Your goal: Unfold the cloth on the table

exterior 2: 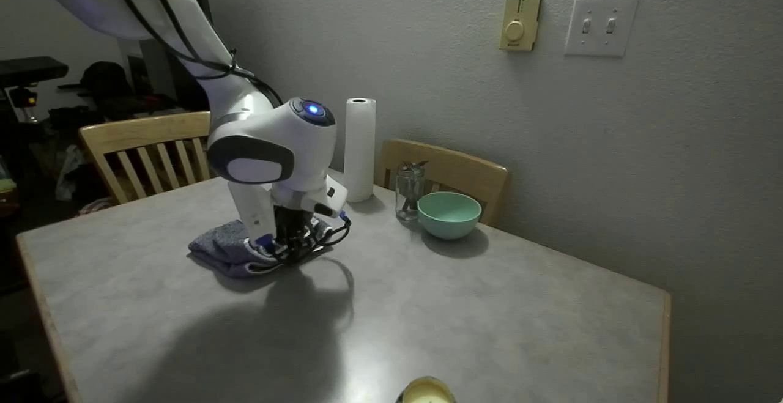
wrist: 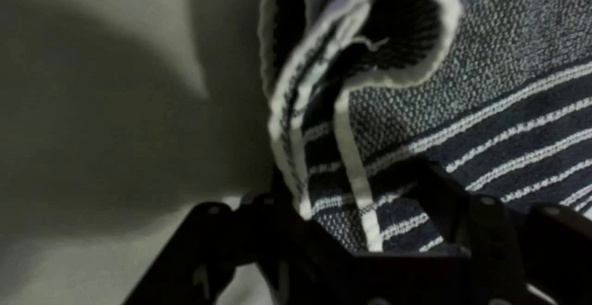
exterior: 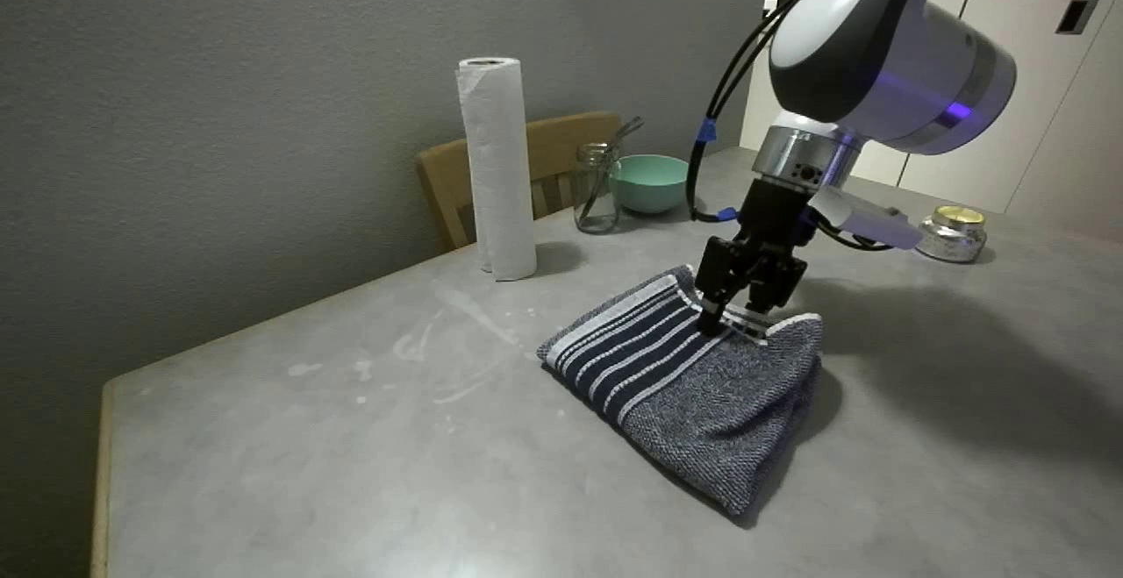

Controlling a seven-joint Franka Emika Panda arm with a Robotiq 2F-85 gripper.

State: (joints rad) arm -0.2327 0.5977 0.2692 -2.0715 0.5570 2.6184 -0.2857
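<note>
Cloth [exterior: 675,403]: here it is, folded and rumpled on the grey surface [exterior: 307,455], right of centre in an exterior view, striped band along its left side.
Gripper [exterior: 733,318]: down low at the cloth's far edge, fingers [wrist: 446,198] standing apart, with hemmed layers between them!
Hem [wrist: 352,152]: what a close-up in the wrist view, pale edging curled into open loops.
Arm [exterior 2: 275,140]: slanting in from the left in an exterior view, blue light [exterior 2: 313,109] aglow, shadow [exterior 2: 257,336] spread across the near part of the surface.
Paper-towel roll [exterior: 498,174]: standing tall, far and left of the cloth in an exterior view.
Glass jar [exterior: 595,196]: just left of the green bowl [exterior: 651,185] in both exterior views, the pair at the far side.
Silvery jar [exterior: 953,236]: yellow top showing, over to the far right in an exterior view.
Wooden chair [exterior 2: 465,167]: its back rising beyond the far edge of the surface.
Switch plate [exterior 2: 602,25]: up on the wall [exterior 2: 428,42] at the right.
</note>
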